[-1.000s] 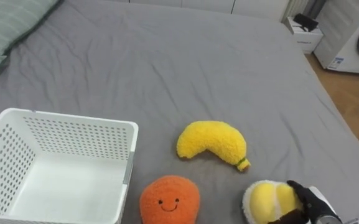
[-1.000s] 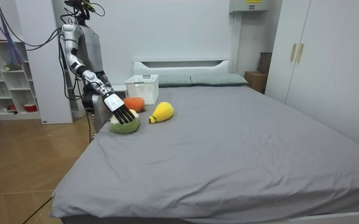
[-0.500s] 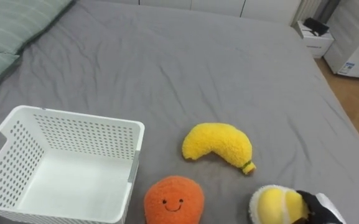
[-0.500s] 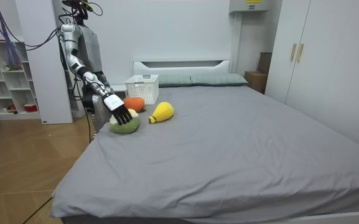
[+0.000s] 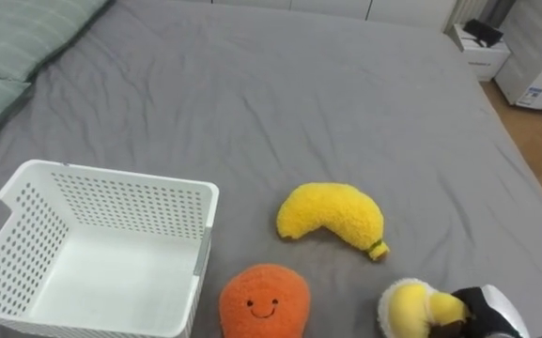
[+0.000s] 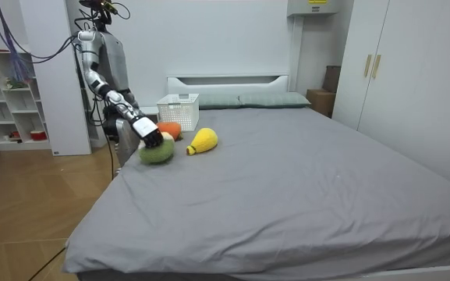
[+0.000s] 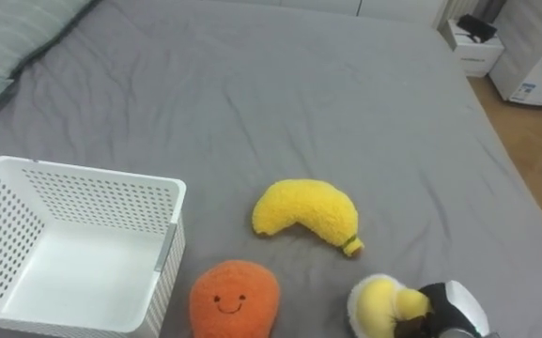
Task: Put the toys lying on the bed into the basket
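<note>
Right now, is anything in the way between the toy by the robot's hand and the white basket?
Yes. The orange plush lies on the bed between the yellow toy at the right hand and the basket. The plush banana lies farther back, off that line.

Torso: was pale grey and boxy in the room view.
Head: was dark, with thin cables looped above it.
Arm: had silver-grey segments broken by black joints.
Wrist: was white, like a cuff.
Right hand [image 5: 485, 312]: had a rounded white shell at its back, dark beneath.
Straps: were bluish-purple, hanging to the left of the robot in the room view.
</note>
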### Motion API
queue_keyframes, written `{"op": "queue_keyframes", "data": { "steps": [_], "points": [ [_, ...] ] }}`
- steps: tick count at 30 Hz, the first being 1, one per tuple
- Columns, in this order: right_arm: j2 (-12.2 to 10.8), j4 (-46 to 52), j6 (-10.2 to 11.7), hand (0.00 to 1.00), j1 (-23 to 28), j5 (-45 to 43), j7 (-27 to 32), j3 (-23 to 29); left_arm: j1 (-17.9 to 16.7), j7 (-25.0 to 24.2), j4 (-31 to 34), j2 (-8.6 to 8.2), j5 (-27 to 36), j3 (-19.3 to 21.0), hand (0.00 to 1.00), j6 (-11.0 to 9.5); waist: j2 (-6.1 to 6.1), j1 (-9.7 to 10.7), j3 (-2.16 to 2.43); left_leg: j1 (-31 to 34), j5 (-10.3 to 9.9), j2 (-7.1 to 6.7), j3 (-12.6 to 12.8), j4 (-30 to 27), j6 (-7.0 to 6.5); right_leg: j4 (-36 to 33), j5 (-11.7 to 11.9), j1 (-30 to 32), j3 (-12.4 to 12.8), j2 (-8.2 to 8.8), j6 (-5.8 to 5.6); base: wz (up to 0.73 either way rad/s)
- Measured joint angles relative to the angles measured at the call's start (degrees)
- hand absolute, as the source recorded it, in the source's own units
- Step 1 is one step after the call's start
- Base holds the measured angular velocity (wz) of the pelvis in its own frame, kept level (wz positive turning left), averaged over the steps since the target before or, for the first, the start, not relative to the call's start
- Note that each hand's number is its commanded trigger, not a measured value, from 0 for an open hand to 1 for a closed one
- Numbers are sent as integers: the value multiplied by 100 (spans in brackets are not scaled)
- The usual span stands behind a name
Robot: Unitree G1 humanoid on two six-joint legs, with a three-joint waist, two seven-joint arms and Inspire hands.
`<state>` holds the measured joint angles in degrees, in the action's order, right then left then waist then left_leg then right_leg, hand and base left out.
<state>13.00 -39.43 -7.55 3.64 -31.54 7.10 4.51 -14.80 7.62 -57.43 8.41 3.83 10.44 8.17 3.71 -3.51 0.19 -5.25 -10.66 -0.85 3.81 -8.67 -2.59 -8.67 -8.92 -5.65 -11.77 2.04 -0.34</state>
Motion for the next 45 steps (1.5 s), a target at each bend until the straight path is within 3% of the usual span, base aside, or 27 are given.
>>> {"op": "queue_keyframes", "data": {
  "steps": [4, 12, 18, 25, 33, 45],
  "points": [
    [-9, 337, -5, 100, 2, 10, -28, -25, 68, -44, 0, 3, 55, -4, 0, -16, 31, 7, -18, 1, 0, 0, 1, 0, 0, 2, 0, 1, 7, 0, 0, 0],
    [9, 2248, 4, 100, 0, 151, -116, -44, 127, -85, 25, -1, 42, 61, 0, -152, 77, 23, -44, 93, 1, 1, 18, 1, 0, -4, 1, 87, 41, -3, 0, 0],
    [43, 3107, 49, 100, -42, 653, -233, -51, 156, -99, 3, 0, 49, 55, 0, -229, 44, -12, -48, 103, 1, 1, 2, 3, 0, -4, 1, 87, 24, -3, 0, 0],
    [55, 3461, 48, 100, -235, 1016, -324, -54, 154, -171, -73, 1, 53, 58, 0, -247, -19, -46, -41, 112, 1, 0, -18, 0, 0, -20, 2, 85, 1, 3, 0, 0],
    [66, 3710, 42, 100, -513, 1143, -486, -167, 152, -222, -116, -7, 41, 134, 0, -286, -17, -198, -37, 164, 0, -15, -94, -33, -2, -14, 1, 93, -114, 31, -1, 4],
    [55, 4180, -25, 100, -904, 1130, -999, -926, 161, -220, -290, 0, 13, 173, 0, -295, 91, -647, -21, 300, 0, -66, -380, -129, -6, -21, 1, 61, -409, 73, -3, 11]
  ]
}}
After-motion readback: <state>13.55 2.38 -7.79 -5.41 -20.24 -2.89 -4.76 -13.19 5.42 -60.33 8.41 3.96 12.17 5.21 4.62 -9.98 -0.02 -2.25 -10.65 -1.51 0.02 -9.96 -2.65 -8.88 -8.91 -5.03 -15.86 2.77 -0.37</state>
